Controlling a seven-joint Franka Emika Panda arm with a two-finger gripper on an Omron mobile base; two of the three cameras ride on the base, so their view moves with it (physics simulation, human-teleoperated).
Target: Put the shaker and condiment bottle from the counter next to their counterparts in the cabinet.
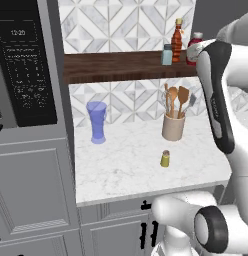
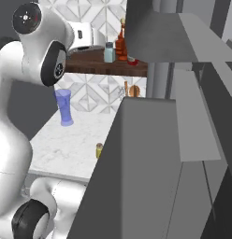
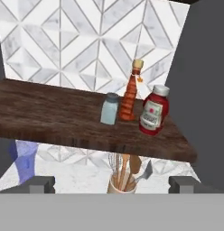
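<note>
Wide-open tool [image 3: 112, 184] (grasping nothing) faces slim ribbed condiment bottle [image 3: 130, 92] on grainy wooden cabinet [image 3: 50, 118].

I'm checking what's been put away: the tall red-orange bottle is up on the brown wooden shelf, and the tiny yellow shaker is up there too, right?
Not quite. The tiny olive-yellow shaker is down on the white marble counter, as the left base view shows. The tall slim red-orange bottle does stand on the dark brown wooden shelf, between the pale blue-grey shaker and the squat red bottle.
</note>
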